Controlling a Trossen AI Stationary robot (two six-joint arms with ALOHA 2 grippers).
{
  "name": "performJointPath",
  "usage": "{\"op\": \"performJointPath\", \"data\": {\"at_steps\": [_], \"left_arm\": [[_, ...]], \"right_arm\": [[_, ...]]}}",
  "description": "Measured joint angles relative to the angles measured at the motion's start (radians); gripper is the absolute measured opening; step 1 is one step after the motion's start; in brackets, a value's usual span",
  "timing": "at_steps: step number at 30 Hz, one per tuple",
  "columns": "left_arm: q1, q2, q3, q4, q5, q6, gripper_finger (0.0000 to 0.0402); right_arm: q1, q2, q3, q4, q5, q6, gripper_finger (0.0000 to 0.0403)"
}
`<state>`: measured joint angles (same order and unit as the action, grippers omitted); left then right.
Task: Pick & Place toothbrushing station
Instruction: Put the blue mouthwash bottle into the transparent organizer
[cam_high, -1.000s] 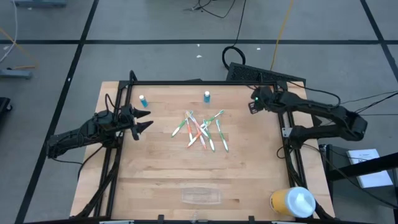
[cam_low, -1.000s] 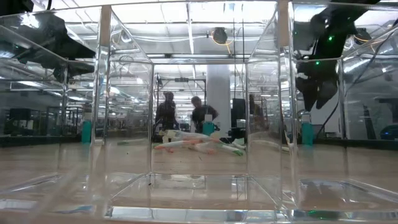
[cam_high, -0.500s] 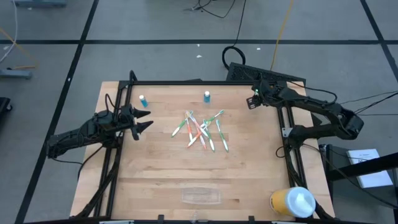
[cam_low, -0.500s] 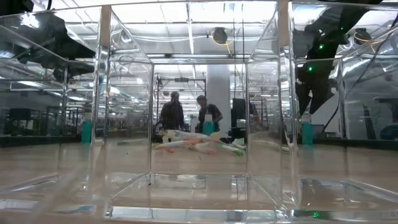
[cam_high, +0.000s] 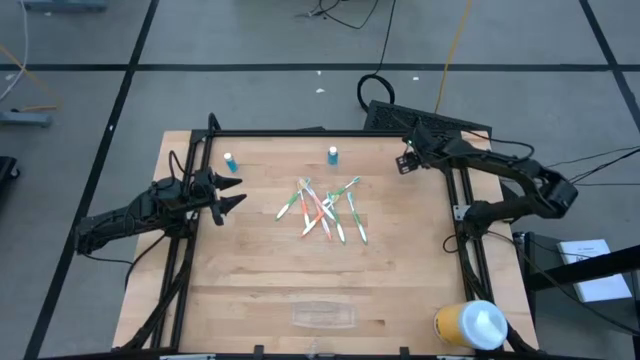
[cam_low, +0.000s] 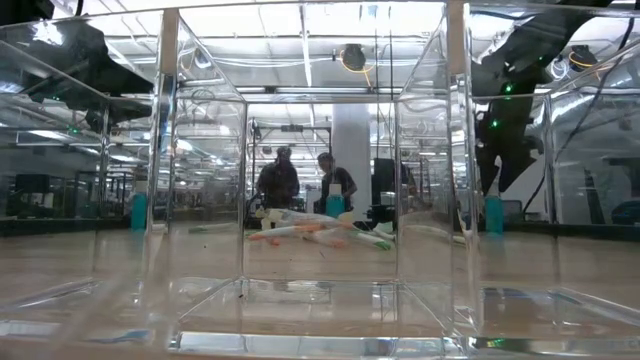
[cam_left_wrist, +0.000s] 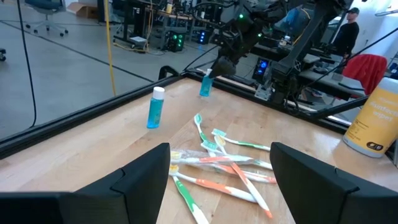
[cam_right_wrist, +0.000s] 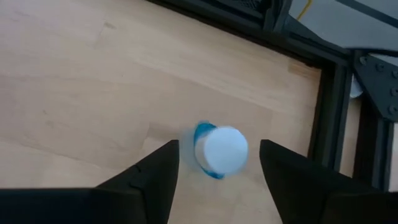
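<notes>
1. We judge the task to be at its opening step: the toothbrushing station (cam_high: 325, 316) lies untouched on the wooden surface (cam_high: 250, 270), near the front edge, well apart from both arms.
2. The station is see-through and faint against the wood in the high view; its long axis runs side to side, parallel to the front edge. In the low view its clear walls (cam_low: 320, 180) fill most of the frame, standing upright and open at the top.
3. Our left gripper (cam_high: 232, 193) hangs at the left side of the surface, fingers (cam_left_wrist: 146, 177) spread apart and holding nothing, pointing toward the pile of toothbrushes (cam_high: 325, 210).
4. Our right gripper (cam_high: 404, 162) sits at the far right corner; its fingers (cam_right_wrist: 158, 171) are released, and a small blue bottle with a white cap (cam_right_wrist: 219, 151) shows between them from above.
5. The next move, as we judge it, calls for our right gripper to go down and close on the small blue bottle.
</notes>
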<state>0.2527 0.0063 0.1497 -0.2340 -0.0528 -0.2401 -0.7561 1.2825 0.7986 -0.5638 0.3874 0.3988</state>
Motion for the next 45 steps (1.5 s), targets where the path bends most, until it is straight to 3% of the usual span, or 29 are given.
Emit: {"op": "performJointPath", "data": {"at_steps": [34, 45], "left_arm": [[0.000, 0.000, 0.000, 0.000, 0.000, 0.000, 0.0283], [0.000, 0.000, 0.000, 0.000, 0.000, 0.000, 0.0283]], "right_arm": [[0.000, 0.008, 0.000, 0.017, -0.001, -0.044, 0.0097], [0.053, 0.008, 0.000, 0.077, -0.005, -0.086, 0.0096]]}}
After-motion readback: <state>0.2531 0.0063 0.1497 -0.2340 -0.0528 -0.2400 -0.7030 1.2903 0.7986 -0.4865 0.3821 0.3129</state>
